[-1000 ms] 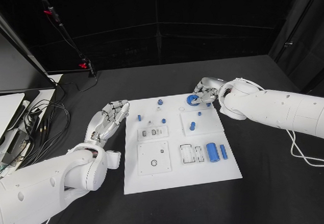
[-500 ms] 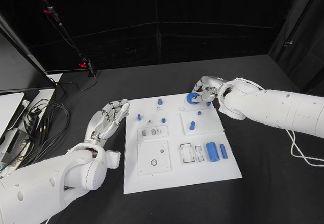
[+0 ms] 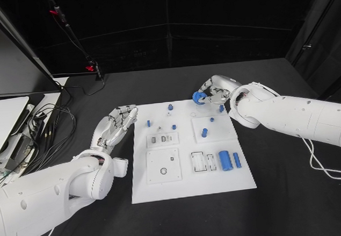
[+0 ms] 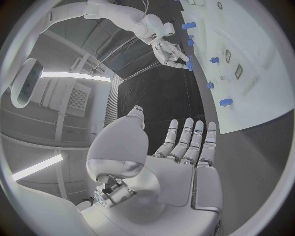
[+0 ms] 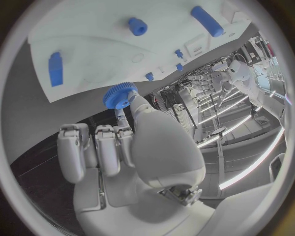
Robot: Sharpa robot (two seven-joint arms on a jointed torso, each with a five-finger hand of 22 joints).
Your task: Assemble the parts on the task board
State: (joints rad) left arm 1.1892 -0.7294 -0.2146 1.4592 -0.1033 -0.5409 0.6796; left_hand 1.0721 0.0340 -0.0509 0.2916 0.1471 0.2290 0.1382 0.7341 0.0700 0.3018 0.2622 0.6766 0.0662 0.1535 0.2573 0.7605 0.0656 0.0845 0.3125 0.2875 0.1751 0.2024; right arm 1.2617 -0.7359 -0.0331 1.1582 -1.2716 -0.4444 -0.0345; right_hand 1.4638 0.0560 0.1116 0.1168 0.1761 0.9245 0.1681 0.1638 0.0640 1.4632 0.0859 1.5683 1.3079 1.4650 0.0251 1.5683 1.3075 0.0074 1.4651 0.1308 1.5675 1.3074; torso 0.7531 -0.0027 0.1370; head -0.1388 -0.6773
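A: Where was the blue gear (image 3: 199,97)?

B: Lifted off the task board (image 3: 191,170), near its far edge, pinched in the fingertips of the right hand (image 3: 213,90). The right wrist view showed its toothed rim sticking out beyond the fingers (image 5: 117,130).

A: And the left hand (image 3: 115,124)?

B: Released, fingers straight and spread, holding nothing, just beside the board's left edge over the worktop (image 3: 299,196).

A: How would the gear handle?

B: I judged it light and rigid, likely plastic. The teeth gave purchase, so gripping across the rim suited it, leaving the centre hole free to drop over a peg. A small part could twist in a light pinch.
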